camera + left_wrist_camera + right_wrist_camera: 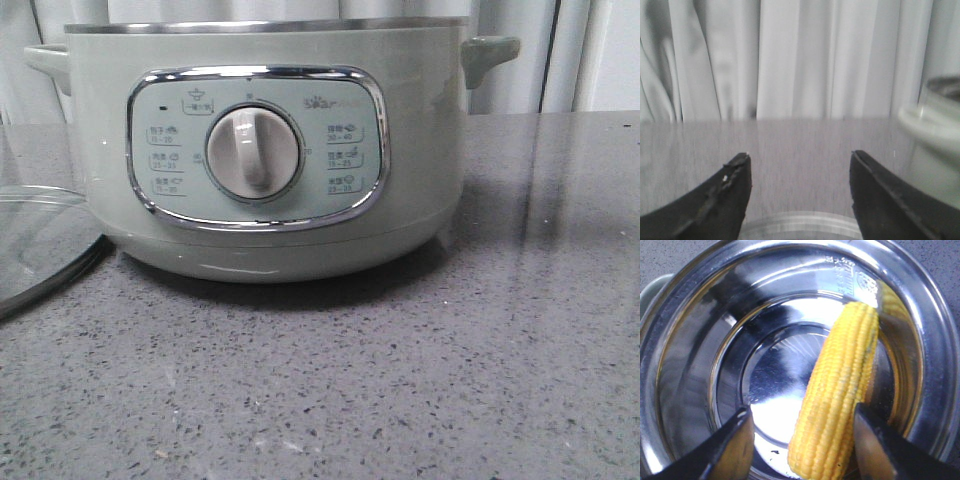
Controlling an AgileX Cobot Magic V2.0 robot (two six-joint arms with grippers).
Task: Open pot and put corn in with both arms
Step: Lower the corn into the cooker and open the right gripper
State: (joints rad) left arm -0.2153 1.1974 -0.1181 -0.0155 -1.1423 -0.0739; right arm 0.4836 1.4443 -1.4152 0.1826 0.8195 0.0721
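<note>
The sage-green pot (270,150) stands open on the table, its cream dial facing the front camera. In the right wrist view I look down into its steel bowl (700,340). The yellow corn (840,390) lies inside it, leaning on the bowl wall. My right gripper (801,412) is above the bowl with its jaws wide apart. The corn is close beside one finger (875,445) and clear of the other. My left gripper (800,155) is open and empty low over the table, with the pot's handle (935,125) beside it. Neither gripper shows in the front view.
The clear glass lid (40,240) lies flat on the grey speckled table to the left of the pot. Its metal rim (800,220) shows just under my left fingers. White curtains hang behind the table.
</note>
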